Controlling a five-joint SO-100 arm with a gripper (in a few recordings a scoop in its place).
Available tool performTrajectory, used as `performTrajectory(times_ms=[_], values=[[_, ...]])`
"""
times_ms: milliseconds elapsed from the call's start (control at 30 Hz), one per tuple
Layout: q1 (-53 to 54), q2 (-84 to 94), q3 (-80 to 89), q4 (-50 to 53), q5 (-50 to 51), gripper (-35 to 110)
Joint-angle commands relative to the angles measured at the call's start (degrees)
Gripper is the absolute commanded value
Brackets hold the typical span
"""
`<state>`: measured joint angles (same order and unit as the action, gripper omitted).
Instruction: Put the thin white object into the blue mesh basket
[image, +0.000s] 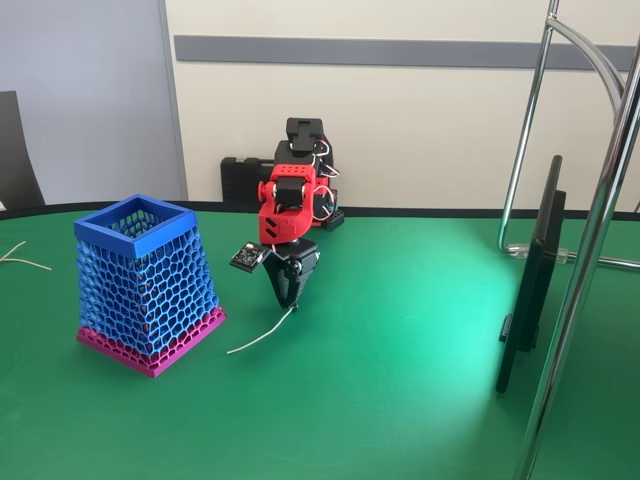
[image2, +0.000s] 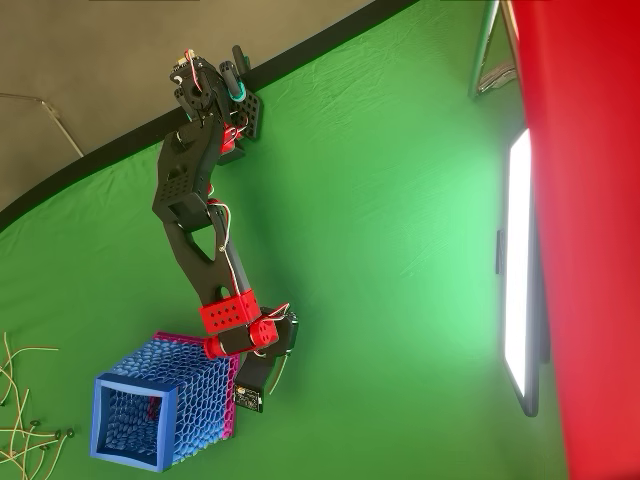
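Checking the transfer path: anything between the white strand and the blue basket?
Nothing: in the fixed view only bare green table separates the thin white object, pinched by the gripper, from the blue mesh basket.

This looks like a robotics lab or office test room. A green cloth (image: 400, 400) covers a curved table, with a small red and black robot arm (image: 290, 215) clamped at its far edge. A chrome stand (image: 590, 240) and a thin lit panel (image: 530, 280) stand on the right, before plain beige walls with a grey rail (image: 400, 52).
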<state>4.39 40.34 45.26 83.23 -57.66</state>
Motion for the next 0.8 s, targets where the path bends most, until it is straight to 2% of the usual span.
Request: performTrajectory(times_ms=[0,767], values=[[-0.35,0.35,-2.11,0.44,0.53,3],[-1.23,1.49,-3.87,0.97,2.64,4]])
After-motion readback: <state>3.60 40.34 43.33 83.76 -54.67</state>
